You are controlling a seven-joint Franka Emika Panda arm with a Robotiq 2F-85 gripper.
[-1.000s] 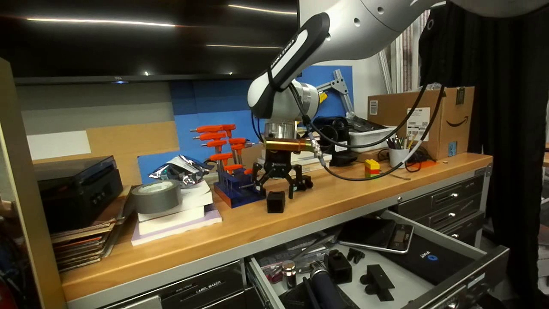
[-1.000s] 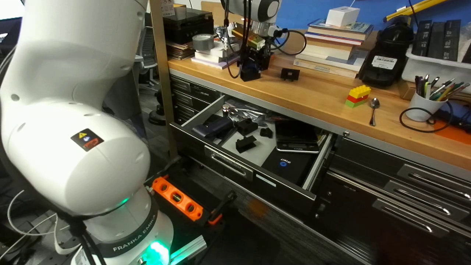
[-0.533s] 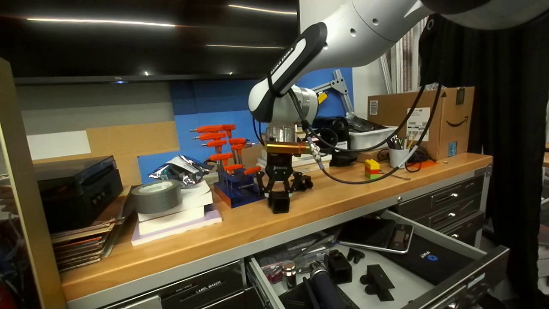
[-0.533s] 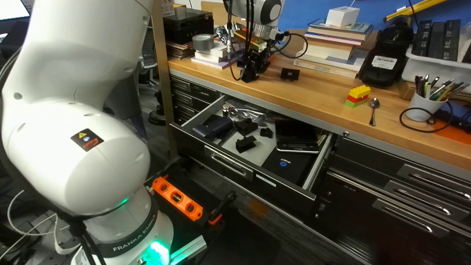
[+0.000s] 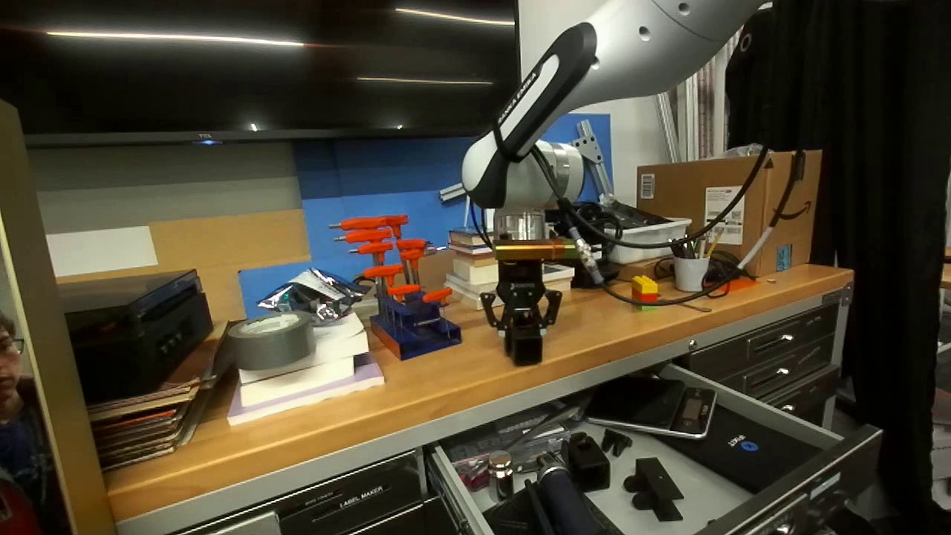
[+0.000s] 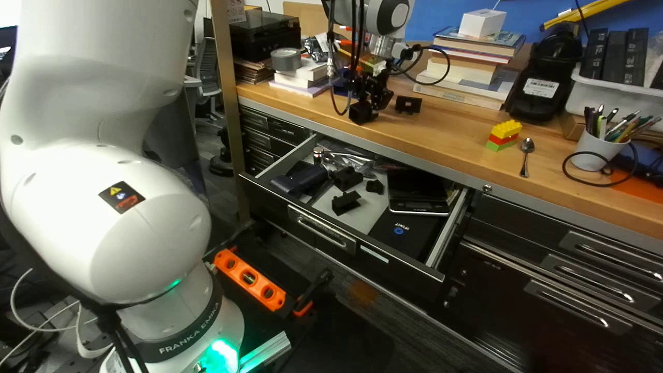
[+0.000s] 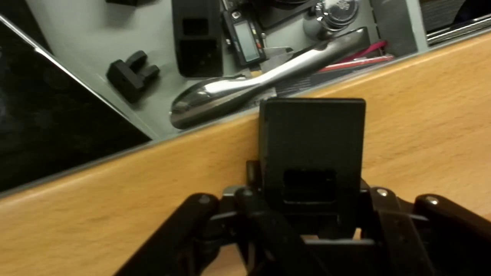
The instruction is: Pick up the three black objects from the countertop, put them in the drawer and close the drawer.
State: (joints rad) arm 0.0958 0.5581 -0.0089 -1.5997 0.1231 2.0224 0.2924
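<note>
Near stuff first: the drawer (image 6: 362, 220) is pulled well out, and its left half is pretty crammed, with a dark blue tool (image 6: 300, 178) and a black bracket (image 6: 346, 203) dumped in there. Some grey floor (image 5: 709, 498) can be seen toward the middle, between that bracket and a flat black case (image 6: 409, 235), so a drop could probably be squeezed in there. Whether any black bits in there count toward the three can't be told.

Farther up comes the bench (image 6: 450, 132), and here's what it all hangs on: a black block (image 7: 312, 134) is pinched between the jaws, held close to the bench's near edge. From the wrist view, its longer side is pointed out from the jaws toward the drawer. So the gap to aim for is near and a touch right; a short hop over the edge and down seems to be called for. Clearance under the block can't be judged, so the edge could get clipped if it's carried low.

Farther right, a second black piece (image 6: 407, 104) is parked near the jaws, with a book stack (image 6: 466, 72) behind.
</note>
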